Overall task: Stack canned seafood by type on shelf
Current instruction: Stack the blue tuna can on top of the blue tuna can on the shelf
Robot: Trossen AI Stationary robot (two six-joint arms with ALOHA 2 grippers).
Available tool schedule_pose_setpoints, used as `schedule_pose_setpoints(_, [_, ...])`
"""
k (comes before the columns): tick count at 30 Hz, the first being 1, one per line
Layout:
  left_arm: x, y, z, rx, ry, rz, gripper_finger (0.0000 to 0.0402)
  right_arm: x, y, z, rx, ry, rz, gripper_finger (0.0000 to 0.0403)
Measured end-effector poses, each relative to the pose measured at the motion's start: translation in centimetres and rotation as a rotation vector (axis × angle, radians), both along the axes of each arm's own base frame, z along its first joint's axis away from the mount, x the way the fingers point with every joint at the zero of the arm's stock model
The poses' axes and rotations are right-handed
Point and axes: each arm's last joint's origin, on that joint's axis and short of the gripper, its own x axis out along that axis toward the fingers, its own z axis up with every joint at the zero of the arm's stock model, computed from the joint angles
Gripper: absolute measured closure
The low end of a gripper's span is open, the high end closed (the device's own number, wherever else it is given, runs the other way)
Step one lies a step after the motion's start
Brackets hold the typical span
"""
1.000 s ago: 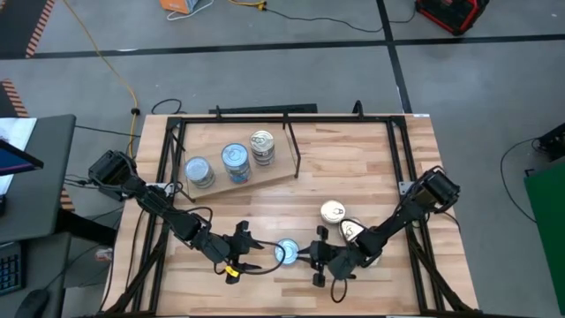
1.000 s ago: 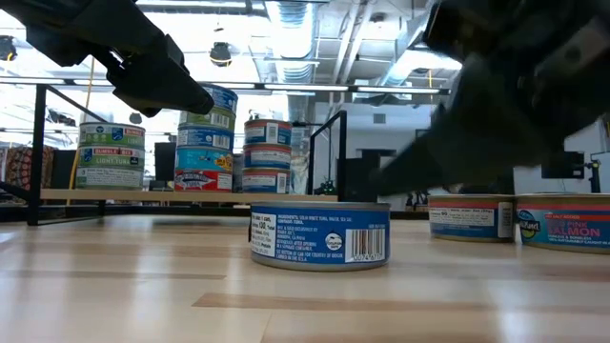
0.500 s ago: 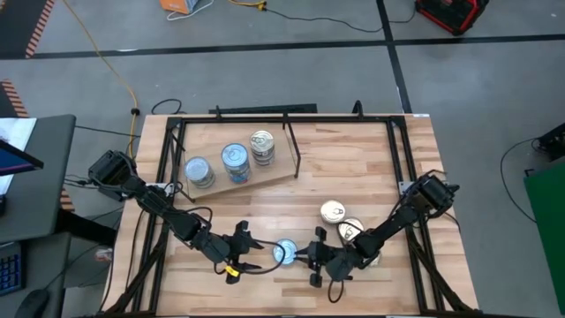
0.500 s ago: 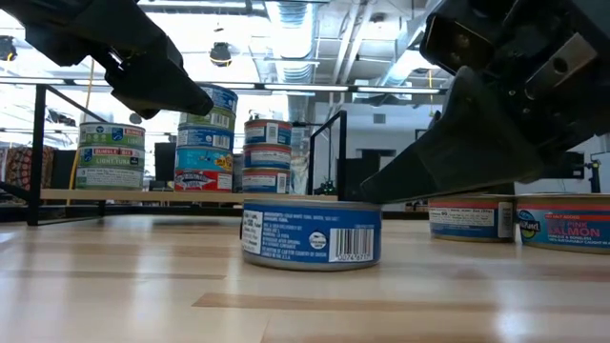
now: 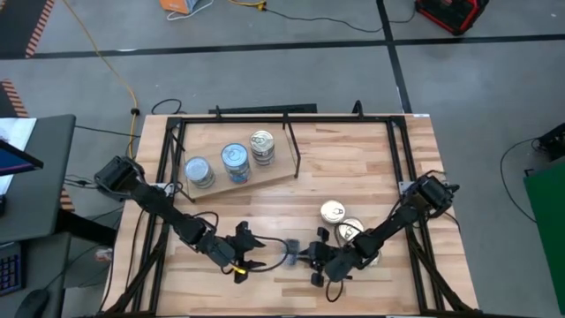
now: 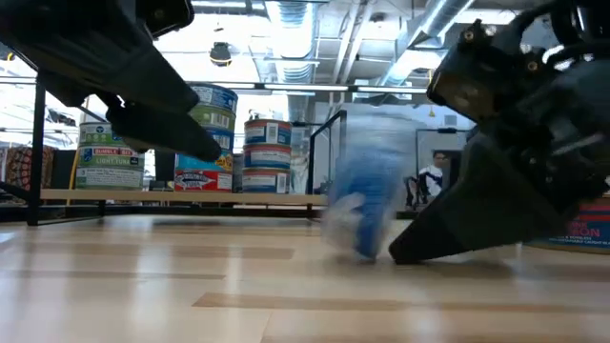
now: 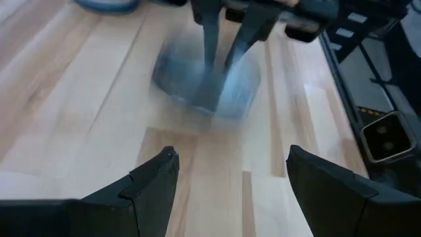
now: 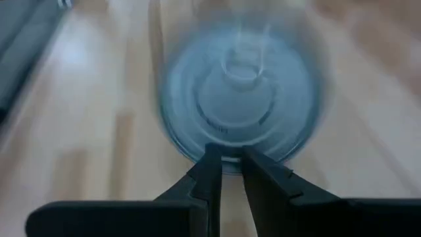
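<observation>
On the tabletop point(image 5: 353, 168), blurred tin point(image 5: 292, 251) between closed right gripper point(image 5: 305, 255) and open left gripper point(image 5: 256, 251).

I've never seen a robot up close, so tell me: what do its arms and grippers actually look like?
Both arms are dark, thin and jointed, with black cables looping alongside. The left gripper has a yellow marking nearby and broad, wedge-shaped black fingers. The right gripper has slim, tapering black fingers.

One camera looks straight down on the whole surface point(image 5: 353, 168); another sits level with it, facing the shelf point(image 6: 181, 195). Both wrist cameras closely share one blurred tin point(image 8: 240, 99).
</observation>
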Motion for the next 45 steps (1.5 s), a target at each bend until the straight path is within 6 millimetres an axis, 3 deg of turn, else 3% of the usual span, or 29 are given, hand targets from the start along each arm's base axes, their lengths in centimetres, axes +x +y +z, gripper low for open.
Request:
schedule_pose_setpoints(2, [0.2, -0.1, -0.4, 0.003, -0.002, 0.007, 0.0129, -0.3, -0.2, -0.7, -0.021, 0.033, 0.004, 0.0306])
schedule_pose_setpoints(12, [0.4, -0.1, -0.3, 0.010, -0.033, 0.016, 0.0129, -0.2, -0.1, -0.4, 0.011, 0.032, -0.010, 0.0306])
schedule_pose_setpoints(21, [0.4, 0.0, -0.4, 0.040, -0.016, -0.021, 0.0129, 1.3, 0.2, 0.9, 0.015, 0.000, 0.017, 0.0306])
schedule_pose_setpoints(32, [1.2, 3.2, -1.9, 0.151, 0.154, -0.030, 0.0129, 1.0, -0.2, 2.3, -0.013, 0.160, 0.023, 0.0301])
schedule_pose_setpoints(37, [1.7, 4.0, -2.7, 0.274, 0.178, -0.101, 0.0129, 1.4, -1.2, 2.0, 0.031, 0.226, 0.054, 0.0264])
schedule_pose_setpoints(45, [2.5, 3.6, -4.2, 0.213, 0.181, -0.161, 0.0129, 2.3, -2.2, 2.1, 0.071, 0.230, 0.064, 0.0148])
